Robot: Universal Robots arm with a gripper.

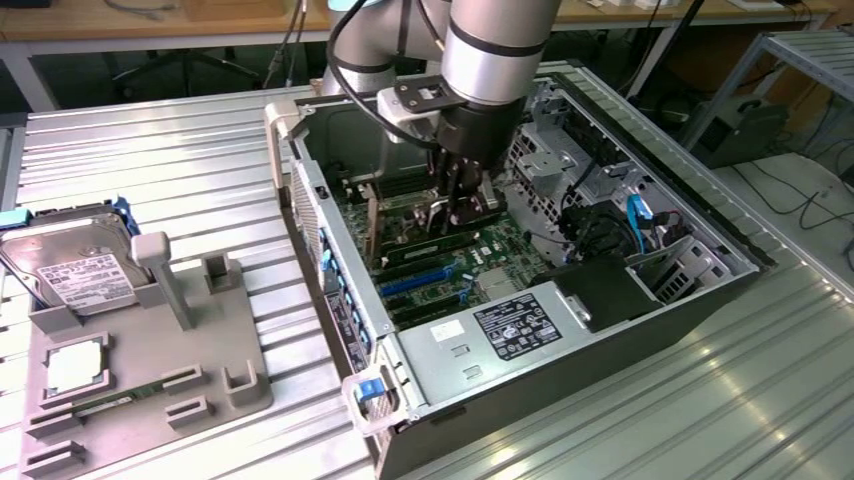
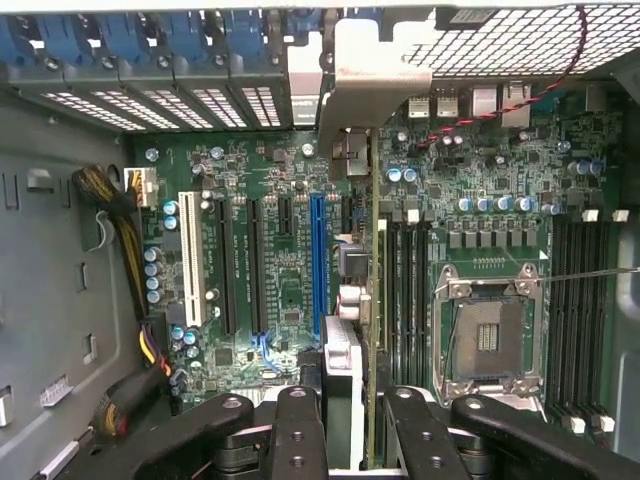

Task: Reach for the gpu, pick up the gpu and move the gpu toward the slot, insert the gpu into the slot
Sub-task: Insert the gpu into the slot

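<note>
My gripper (image 1: 461,212) is down inside the open computer case (image 1: 694,200), shut on the gpu (image 1: 427,243). In the wrist view the gpu (image 2: 372,300) is seen edge-on, a thin green card running away from my gripper (image 2: 355,432) between the two black fingers (image 2: 298,430). Its silver bracket (image 2: 352,95) reaches the rear slot openings of the case. The card stands upright over the motherboard, beside the long blue slot (image 2: 318,260) and close to the memory slots. Whether its lower edge is seated in a slot I cannot tell.
A white slot (image 2: 187,260) and black expansion slots lie on the motherboard, with the empty processor socket (image 2: 490,335) on the card's other side. Yellow and black cables (image 2: 125,250) hang at the case wall. Outside the case, a grey holder (image 1: 147,350) carries a hard drive (image 1: 74,265) and a processor chip (image 1: 74,365).
</note>
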